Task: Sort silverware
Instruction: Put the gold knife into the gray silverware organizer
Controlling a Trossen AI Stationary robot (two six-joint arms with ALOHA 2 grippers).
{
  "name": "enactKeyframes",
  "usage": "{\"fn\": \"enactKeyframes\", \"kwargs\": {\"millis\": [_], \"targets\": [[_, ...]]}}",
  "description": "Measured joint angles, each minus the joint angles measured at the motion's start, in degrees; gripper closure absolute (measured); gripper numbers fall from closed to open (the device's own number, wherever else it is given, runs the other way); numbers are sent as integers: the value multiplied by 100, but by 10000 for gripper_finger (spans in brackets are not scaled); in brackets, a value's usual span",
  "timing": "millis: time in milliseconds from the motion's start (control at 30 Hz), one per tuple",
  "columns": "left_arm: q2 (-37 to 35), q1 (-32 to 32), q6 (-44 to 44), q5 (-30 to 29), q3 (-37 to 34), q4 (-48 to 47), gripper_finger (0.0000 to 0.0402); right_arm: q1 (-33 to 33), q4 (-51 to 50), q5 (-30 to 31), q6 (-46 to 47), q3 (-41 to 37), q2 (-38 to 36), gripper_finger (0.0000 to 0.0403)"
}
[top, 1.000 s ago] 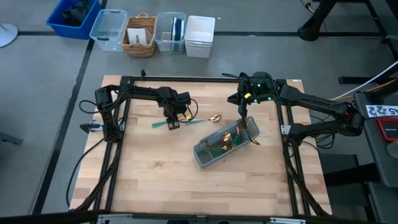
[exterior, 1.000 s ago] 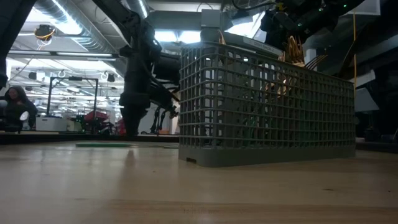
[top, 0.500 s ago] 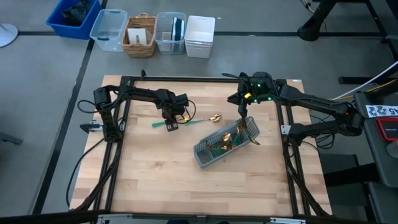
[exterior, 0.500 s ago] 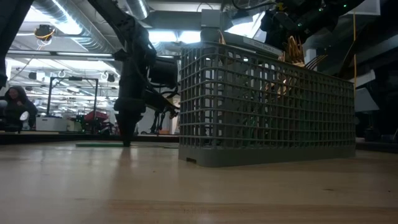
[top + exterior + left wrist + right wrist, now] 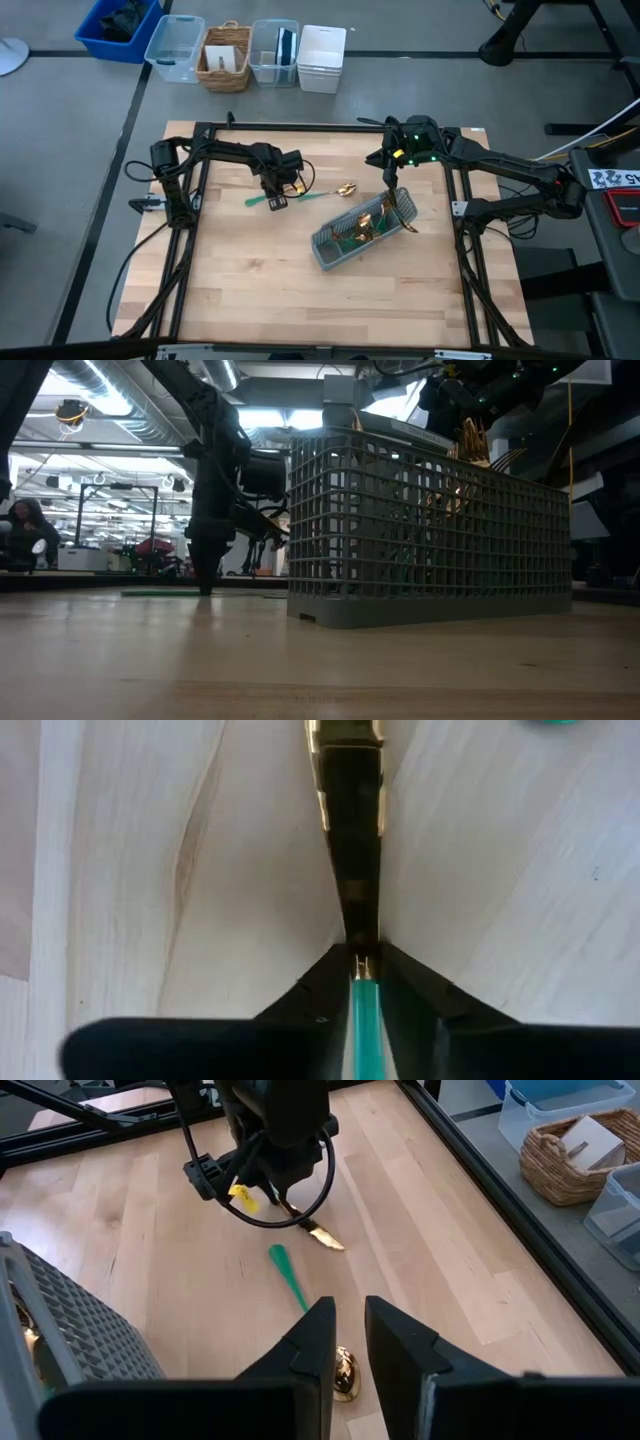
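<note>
Silverware (image 5: 362, 226) is mostly parked in the grey caddy (image 5: 330, 250), which sits skewed a bit right of the table's (image 5: 250, 290) middle and is the closest thing to the front edge. Gold heads poke out of its far end. Just behind it, toward the back edge, a loose spoon (image 5: 330, 191) lies flat. The right gripper (image 5: 390, 180) hangs over the spoon's bowl end with its fingers only a narrow gap apart and nothing between them. Left of the spoon is the action: the left gripper (image 5: 277, 196) is down at the board, pinched onto a knife (image 5: 258, 199) right where the teal handle meets the gold blade. That's a decent spot for a grip, I'd say. It's a skinny flat thing though, so I'd lift straight up and slowly, and check it doesn't swivel in the fingers before swinging it over. The route to the caddy crosses the spoon and passes near the right arm, so I'd carry it high and come down from above. There's loads of bare wood toward the front-left corner, but the black frame rail (image 5: 190, 200) hugs the left edge. The storage bins (image 5: 250, 52) are well off past the back edge.
</note>
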Motion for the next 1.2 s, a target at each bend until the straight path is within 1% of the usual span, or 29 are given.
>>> {"fn": "enactKeyframes", "kwargs": {"millis": [100,200,467,633,767,1033,1200], "targets": [[1,-5,6,1,-1,-6,378,2,0,0,0,0,0,340],[2,-5,2,1,-2,-13,389,0,0,0,-1,0,0,340],[-3,-4,45,58,-2,-20,378,2,0,0,-2,0,0,340],[-159,45,44,158,-29,-1,382,1,-1,0,0,0,0,340],[-323,91,12,219,-31,45,376,0,0,0,-2,0,0,340],[-323,130,19,213,-22,79,378,2,0,0,0,0,0,340],[-326,130,21,213,-20,96,372,2,0,0,-1,0,0,340]]}}
